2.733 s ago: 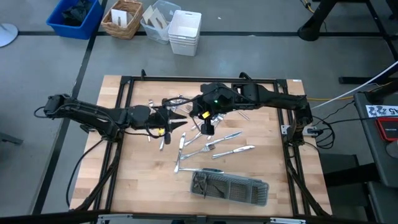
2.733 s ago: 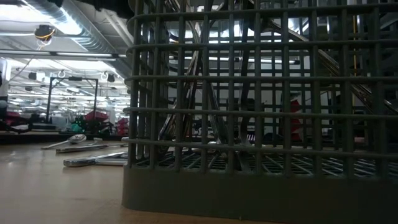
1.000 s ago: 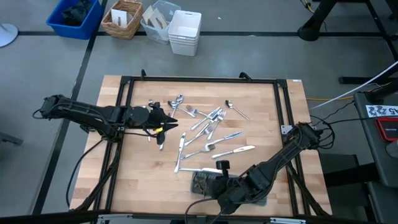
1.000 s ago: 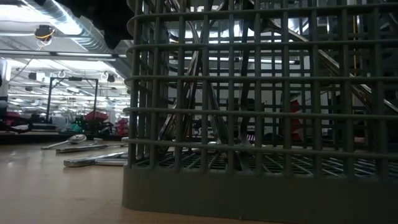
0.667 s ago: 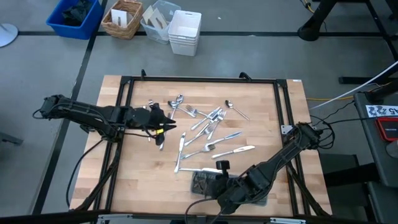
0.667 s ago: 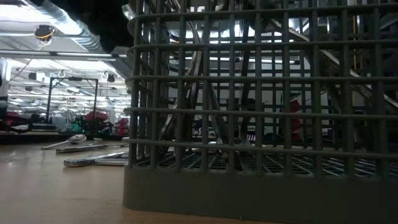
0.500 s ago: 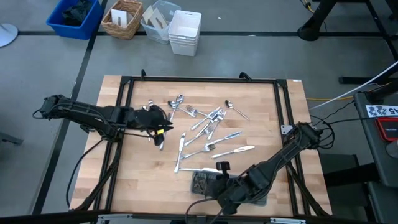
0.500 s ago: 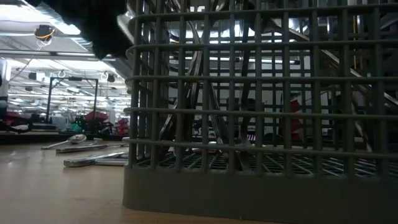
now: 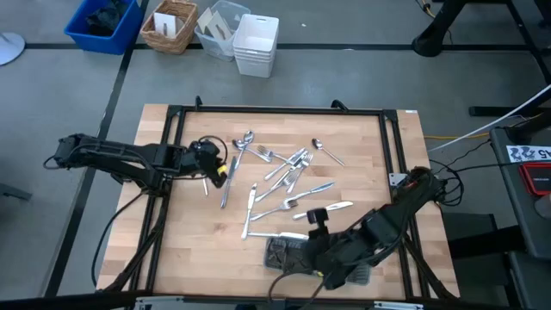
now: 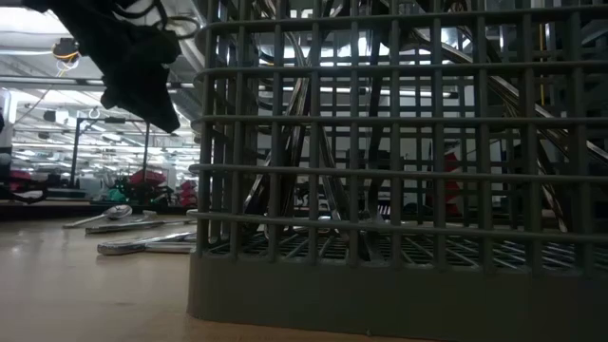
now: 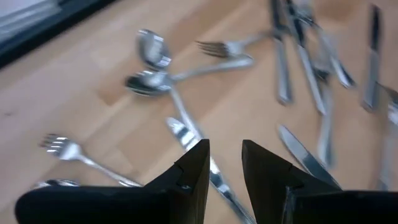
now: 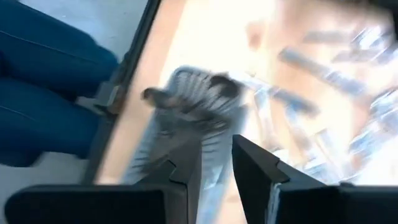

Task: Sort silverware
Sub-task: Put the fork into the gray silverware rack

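Note:
The silverware (image 9: 288,164) lies scattered flat over the middle and far part of the wooden table: forks, spoons and knives. A long dark grey mesh tray (image 9: 288,254) sits at the near edge and fills the low view (image 10: 380,190); several pieces stand inside it. My left gripper (image 9: 219,169) hovers at the left fringe of the scatter, narrowly open and empty (image 11: 225,152), above a knife (image 11: 186,134) and near two spoons (image 11: 149,53). My right gripper (image 9: 317,215) is high above the tray's far part, narrowly open and empty (image 12: 216,152); its arm covers the tray's right part.
Beyond the far edge stand a blue bin (image 9: 103,21), a wicker basket (image 9: 170,24) and white containers (image 9: 256,43). A black frame (image 9: 172,112) runs round the table. A person's legs in blue (image 12: 43,93) are by the tray's end.
My right gripper has come down a little and moved toward the near edge, over the tray; its arm has swung toward the near edge. My left gripper has drawn back toward the table's left edge and turned. The silverware on the table has stayed put.

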